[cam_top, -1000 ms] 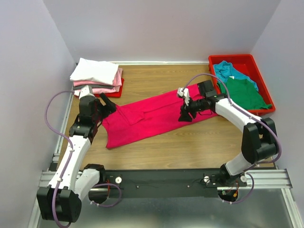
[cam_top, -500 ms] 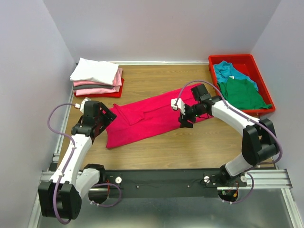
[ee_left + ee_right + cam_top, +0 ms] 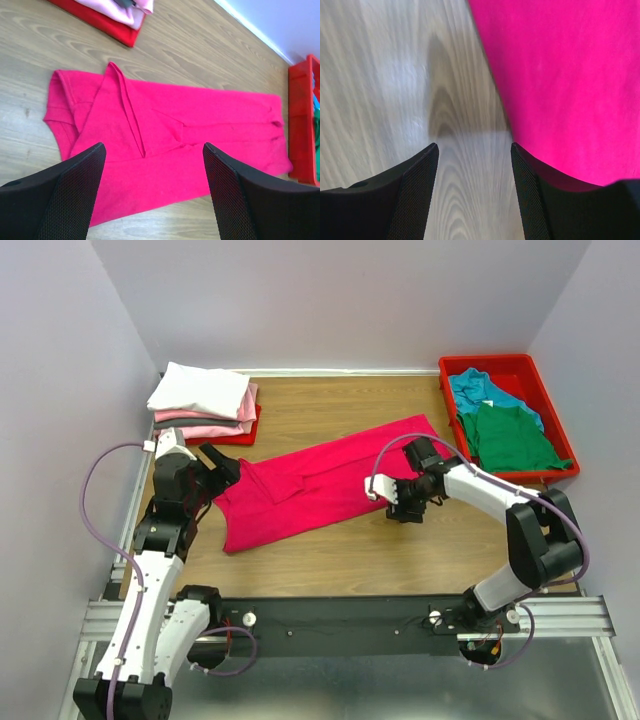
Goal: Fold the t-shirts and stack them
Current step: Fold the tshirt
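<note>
Table point(image 3: 330, 550), wood grain, walled on three sides. Crimson shirt point(image 3: 320, 485): one, lying flat and slantwise across the middle of the table, partly folded lengthwise, a raised fold line running along its left part in the left wrist view point(image 3: 165, 150). Left gripper point(image 3: 215, 465): jaws spread wide, nothing between them, poised at the shirt's left end; its wrist view point(image 3: 154, 146) looks down the cloth from above it. Right gripper point(image 3: 405, 502): jaws apart, gripping nothing, low at the shirt's near right edge; in its wrist view point(image 3: 474, 146) bare table fills the gap between the fingers and the shirt edge point(image 3: 560, 75) runs in at the right finger; contact with the cloth cannot be told. Stack point(image 3: 205, 400): folded shirts, white on top, pale pink and grey beneath, resting on a left tray point(image 3: 240, 432) at the far left corner. Right tray point(image 3: 500, 365): red, far right corner, holding a teal shirt point(image 3: 480, 390) and a green shirt point(image 3: 510, 435), both unfolded, the green nearer the arms.
</note>
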Controlling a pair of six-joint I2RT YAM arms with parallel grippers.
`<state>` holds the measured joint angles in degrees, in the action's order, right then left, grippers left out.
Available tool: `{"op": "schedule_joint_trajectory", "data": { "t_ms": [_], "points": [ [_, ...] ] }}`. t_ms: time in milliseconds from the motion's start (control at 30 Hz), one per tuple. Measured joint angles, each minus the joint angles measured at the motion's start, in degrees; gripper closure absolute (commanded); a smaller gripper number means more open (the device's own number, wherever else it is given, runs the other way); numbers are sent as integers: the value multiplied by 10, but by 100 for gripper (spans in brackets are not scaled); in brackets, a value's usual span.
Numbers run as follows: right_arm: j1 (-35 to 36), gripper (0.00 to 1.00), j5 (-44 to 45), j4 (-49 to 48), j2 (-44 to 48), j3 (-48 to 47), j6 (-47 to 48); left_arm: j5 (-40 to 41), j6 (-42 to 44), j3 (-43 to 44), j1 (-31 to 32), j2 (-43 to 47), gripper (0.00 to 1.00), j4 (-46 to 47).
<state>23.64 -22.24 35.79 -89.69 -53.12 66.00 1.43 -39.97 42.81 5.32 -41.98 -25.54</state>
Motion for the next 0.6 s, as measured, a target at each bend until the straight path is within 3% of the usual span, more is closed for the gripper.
{"op": "schedule_joint_trajectory", "data": {
  "t_ms": [200, 433, 600],
  "points": [
    [0, 36, 80, -36, 3, 21, -5, -39, 13, -16, 0, -15, 14, 15],
    [-3, 36, 114, -71, 1, 21, -10, -54, 25, -21, 0, -15, 14, 16],
    [-13, 52, 123, -93, -24, 17, -14, -65, 29, -29, 0, -12, 14, 24]
  ]
}}
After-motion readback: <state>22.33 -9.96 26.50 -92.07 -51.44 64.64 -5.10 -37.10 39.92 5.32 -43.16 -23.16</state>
